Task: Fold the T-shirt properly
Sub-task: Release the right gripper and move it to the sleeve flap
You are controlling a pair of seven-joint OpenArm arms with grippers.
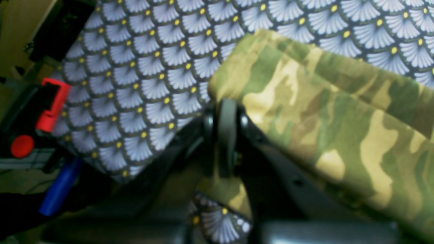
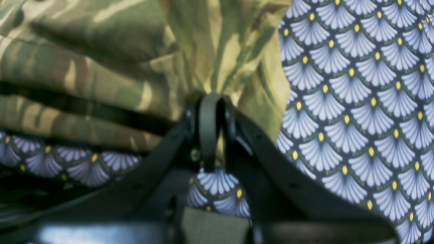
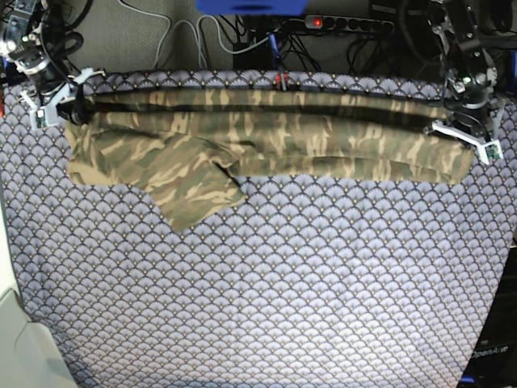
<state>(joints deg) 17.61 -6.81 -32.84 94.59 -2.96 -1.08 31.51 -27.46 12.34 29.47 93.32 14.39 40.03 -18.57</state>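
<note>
Robot lab: power strip [image 3: 343, 24], tangled cables [image 3: 242, 36] behind clothed table [image 3: 283, 283].

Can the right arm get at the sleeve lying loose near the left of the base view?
Probably not yet: the right end effector is shut on the T-shirt corner. The sleeve lies uncovered nearby, so releasing first should free the way.

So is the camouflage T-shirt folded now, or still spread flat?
Partly folded. The soft camouflage-print T-shirt lies as a long doubled band across the far side of the blue-grey scallop-patterned tablecloth, one sleeve sticking out.
</note>
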